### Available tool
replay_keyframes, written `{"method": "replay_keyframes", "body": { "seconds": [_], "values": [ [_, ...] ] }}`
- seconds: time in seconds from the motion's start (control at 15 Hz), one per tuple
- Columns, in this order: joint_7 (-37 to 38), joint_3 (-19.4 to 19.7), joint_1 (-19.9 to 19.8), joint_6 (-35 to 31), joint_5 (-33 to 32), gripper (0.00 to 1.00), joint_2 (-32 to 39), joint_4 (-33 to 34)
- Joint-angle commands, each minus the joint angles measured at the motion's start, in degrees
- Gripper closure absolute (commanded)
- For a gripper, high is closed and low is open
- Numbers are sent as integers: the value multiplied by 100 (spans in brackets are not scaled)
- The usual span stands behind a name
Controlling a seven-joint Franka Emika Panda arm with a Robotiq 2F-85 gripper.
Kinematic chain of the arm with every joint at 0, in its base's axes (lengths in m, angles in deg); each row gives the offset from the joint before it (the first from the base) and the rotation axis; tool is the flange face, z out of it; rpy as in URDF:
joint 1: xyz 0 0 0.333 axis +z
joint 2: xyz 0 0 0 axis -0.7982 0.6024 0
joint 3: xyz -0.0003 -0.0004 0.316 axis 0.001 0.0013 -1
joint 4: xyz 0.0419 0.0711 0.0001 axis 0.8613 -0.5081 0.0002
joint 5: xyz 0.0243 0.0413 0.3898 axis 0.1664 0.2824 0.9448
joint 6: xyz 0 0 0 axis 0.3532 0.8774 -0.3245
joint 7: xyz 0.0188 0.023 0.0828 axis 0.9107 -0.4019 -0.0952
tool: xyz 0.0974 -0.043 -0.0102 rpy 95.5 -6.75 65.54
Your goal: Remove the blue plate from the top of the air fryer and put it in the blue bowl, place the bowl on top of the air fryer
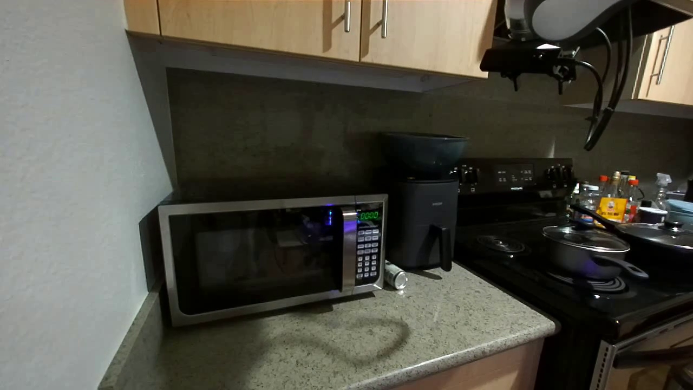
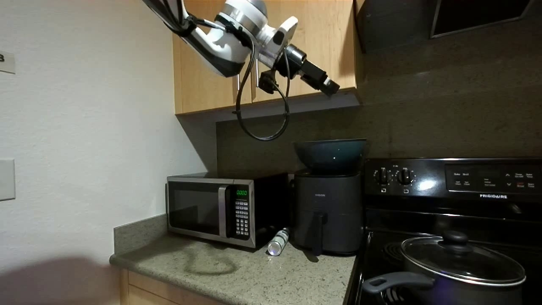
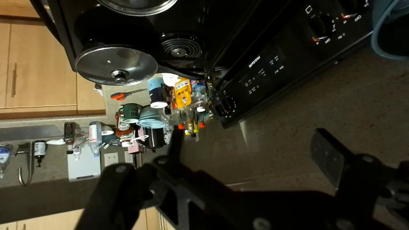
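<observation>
Your gripper [image 3: 248, 137] is holding nothing, its 2 jaws standing wide apart. The blue bowl [image 2: 330, 156] is sitting on the air fryer [image 2: 332, 207]; the blue plate isn't showing clearly. If you're swinging low, you're risking toppling the blue bowl.

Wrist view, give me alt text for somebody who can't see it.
An open claw, holding nothing, fills much of the bottom of a roughly upside-down kitchen picture. Beyond it are a black stove with a lidded pan, and a cluster of bottles left of centre. Part of the bowl shows at the upper right edge, cut off.
</observation>
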Motion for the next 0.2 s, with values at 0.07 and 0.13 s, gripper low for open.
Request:
{"method": "replay_keyframes", "body": {
  "seconds": [0.07, 0.13],
  "values": [
    [-13, -195, -195, 0, 27, 0, 11, 11],
    [-12, -195, -195, 0, 27, 0, 11, 10]
  ]
}}
